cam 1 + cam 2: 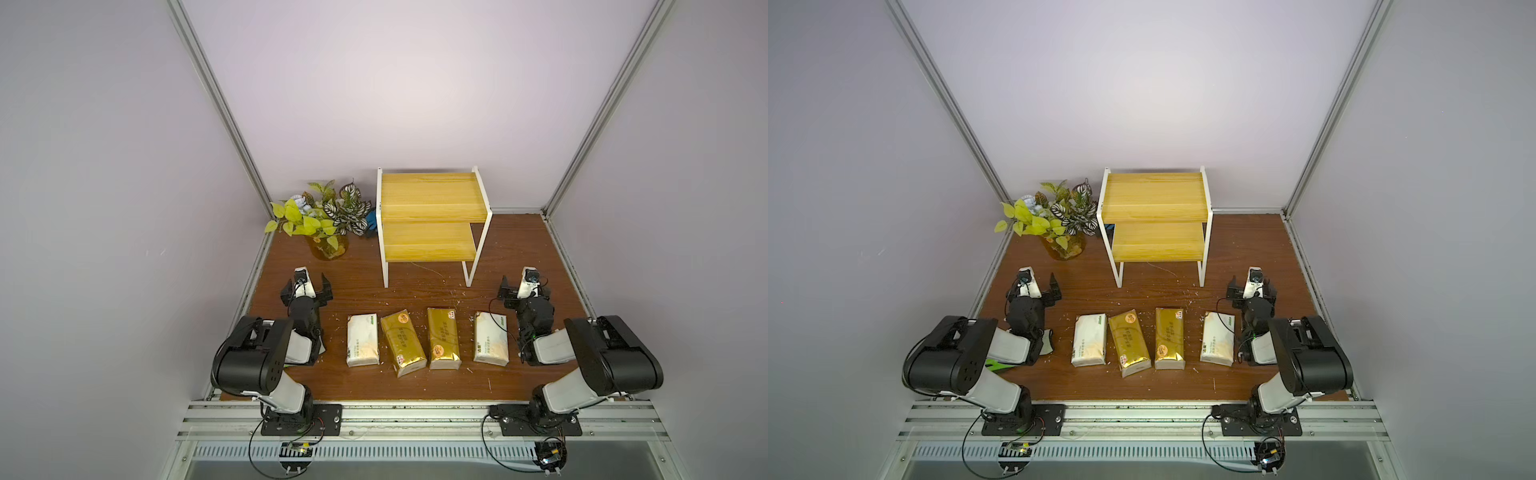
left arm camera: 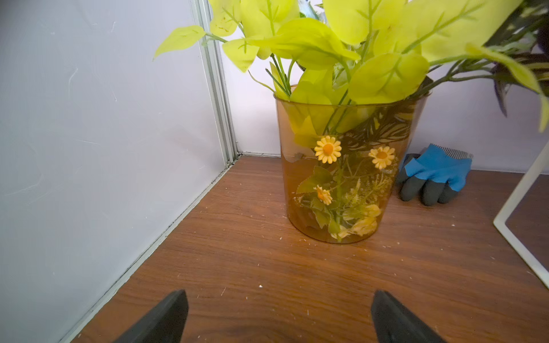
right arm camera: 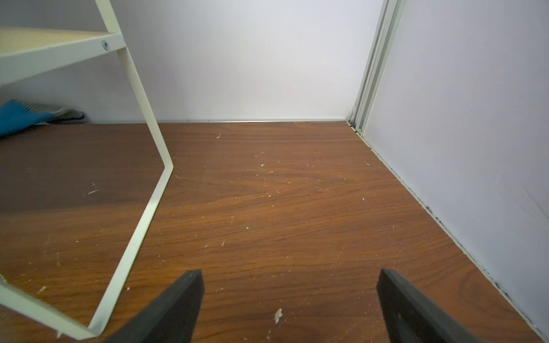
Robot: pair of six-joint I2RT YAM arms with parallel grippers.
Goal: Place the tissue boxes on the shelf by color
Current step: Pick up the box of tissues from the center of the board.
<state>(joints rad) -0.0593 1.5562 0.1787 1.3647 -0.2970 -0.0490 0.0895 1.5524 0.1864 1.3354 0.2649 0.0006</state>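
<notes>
Farthest in front of the shelf (image 1: 432, 195), toward the arm bases, the four tissue boxes (image 1: 1169, 338) lay flat in a row on the wood-grain table (image 1: 415, 297). Each had its long axis running toward the shelf: a left white pack (image 1: 363, 345), a slightly skewed gold pack (image 1: 402, 344), a straight gold pack (image 1: 443, 338) and a right white pack (image 1: 491, 344). They looked like soft film-wrapped bricks, though the top views were too coarse to be sure. Closer to the shelf, the left gripper (image 1: 306, 289) and right gripper (image 1: 525, 291) sat beyond the row's two ends, jaws spread wide and empty. Both pointed away from the row, so the packs lay behind the fingertips. The left arm was nearer the left white pack, the right arm the right one. The shelf's two pale wooden boards were bare inside a thin white frame; left of it stood a plant (image 2: 341, 166) in an amber see-through cup
</notes>
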